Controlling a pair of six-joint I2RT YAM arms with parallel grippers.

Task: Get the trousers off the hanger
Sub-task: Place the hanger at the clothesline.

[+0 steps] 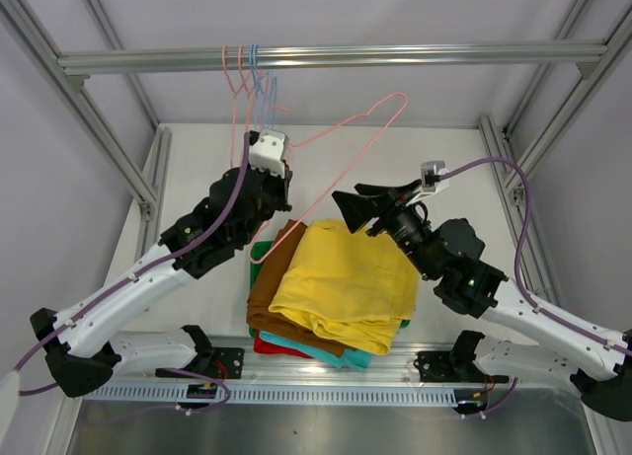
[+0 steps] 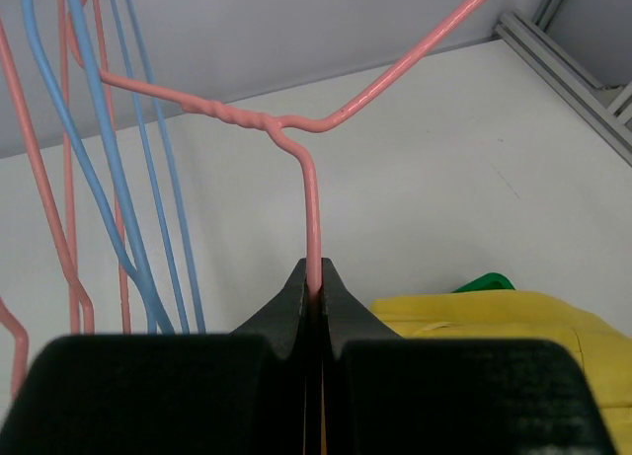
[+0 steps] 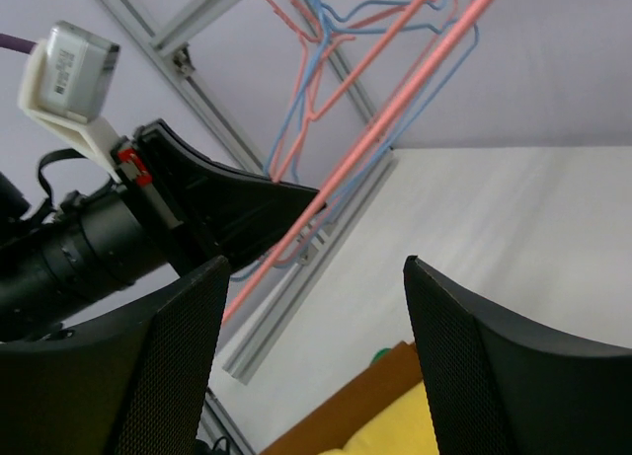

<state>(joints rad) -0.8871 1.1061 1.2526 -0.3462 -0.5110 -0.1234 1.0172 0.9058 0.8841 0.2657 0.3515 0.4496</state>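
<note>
Yellow pair (image 1: pixel 346 282) lies folded on top of the trouser stack, at table centre between the two arms. Below it, fanned out at the left and near edges: brown pair (image 1: pixel 269 297), teal pair (image 1: pixel 341 356), red pair (image 1: pixel 267 347). A corner of a green pair (image 1: pixel 261 250) shows at the stack's far-left side.

Pink wire hanger (image 2: pixel 312 208) is up in the air above the stack's far edge, tilted. One of its corners dips down by the brown pair; I cannot tell whether it touches.

Left gripper (image 2: pixel 314 287): fingers pinched tight on the hanger wire just below its twisted neck.

Right gripper (image 3: pixel 316 277): fingers spread wide with nothing between them, hovering over the yellow pair's far-right corner, near the hanger.

More pink and blue hangers (image 1: pixel 252 70) hang on the aluminium rail (image 1: pixel 395 55).
</note>
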